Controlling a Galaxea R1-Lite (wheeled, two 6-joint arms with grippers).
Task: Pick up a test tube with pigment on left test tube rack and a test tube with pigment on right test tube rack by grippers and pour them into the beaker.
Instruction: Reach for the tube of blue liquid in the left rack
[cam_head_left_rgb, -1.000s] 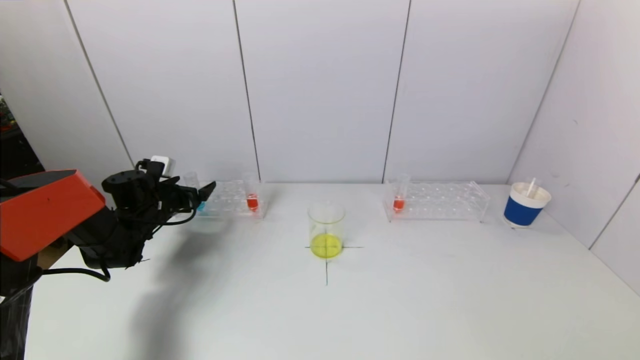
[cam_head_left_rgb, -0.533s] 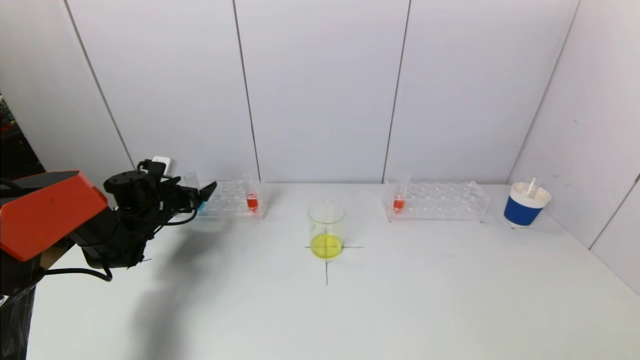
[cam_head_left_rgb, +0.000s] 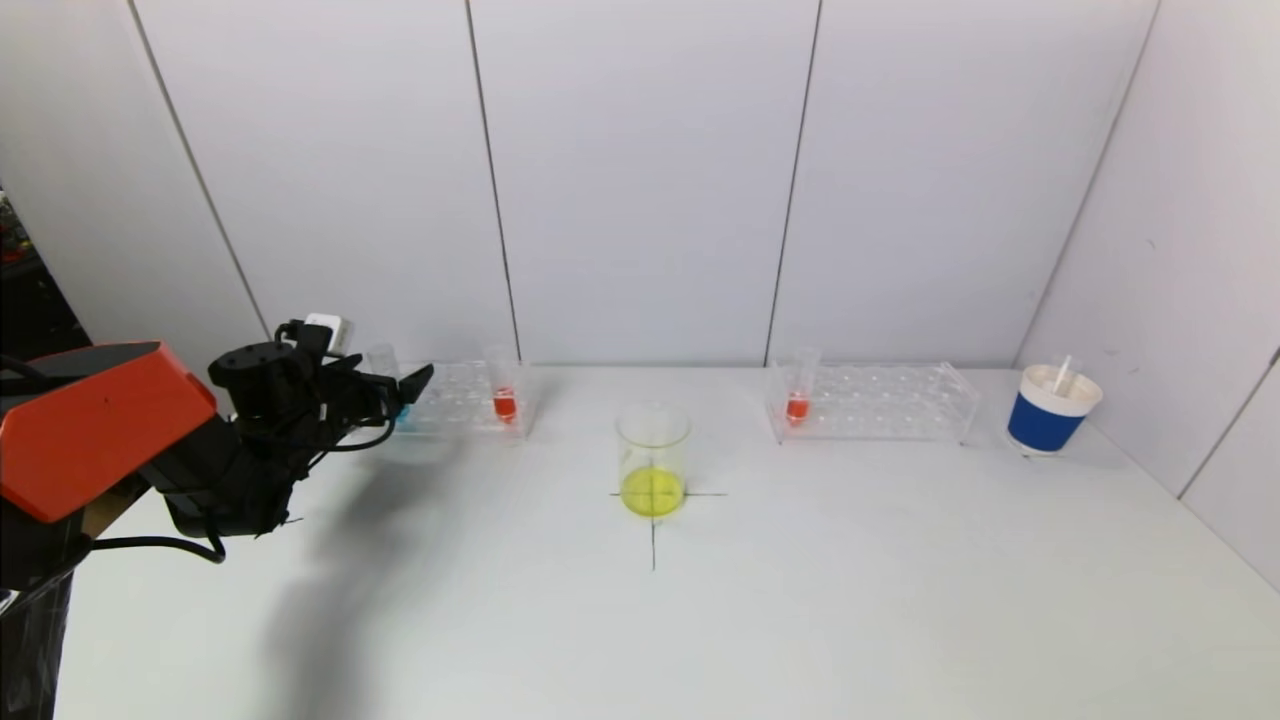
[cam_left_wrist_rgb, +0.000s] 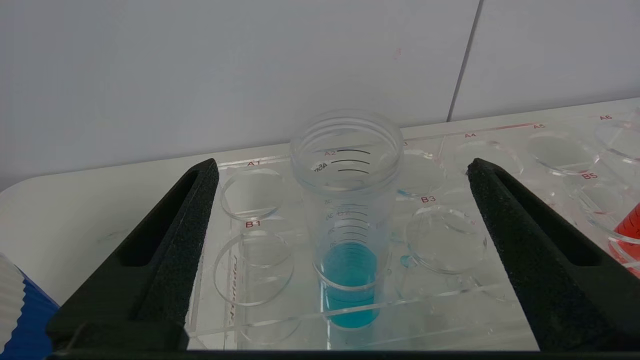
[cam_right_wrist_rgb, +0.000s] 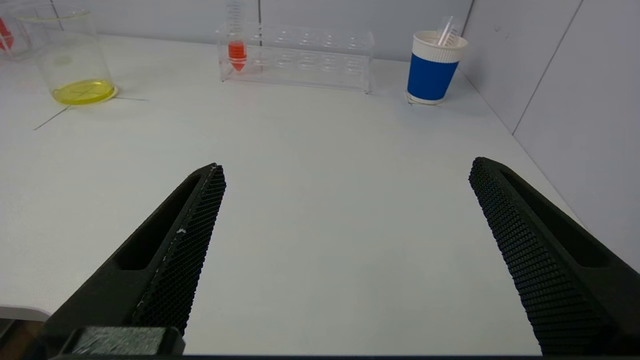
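Blue liquid in tube (cam_left_wrist_rgb: 348, 270); beaker (cam_head_left_rgb: 652, 460) liquid seemingly yellow.

Two clear racks: left rack (cam_head_left_rgb: 455, 398), right rack (cam_head_left_rgb: 880, 402). Three tubes: blue tube (cam_left_wrist_rgb: 347, 220), two red tubes (cam_head_left_rgb: 504, 392) (cam_head_left_rgb: 798, 388). One beaker (cam_head_left_rgb: 652, 460). One blue cup (cam_head_left_rgb: 1050, 410).

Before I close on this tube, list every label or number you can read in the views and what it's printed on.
All red, on the left test tube rack:
"A1"
"A2", seen through the blue test tube
"A4"
"A5", faint
"A6"
"B1"
"B3"
"B5"

Blue test tube's graduation numbers and the vertical print on the rack front: too small to read.
Left gripper straddles the tube, open.
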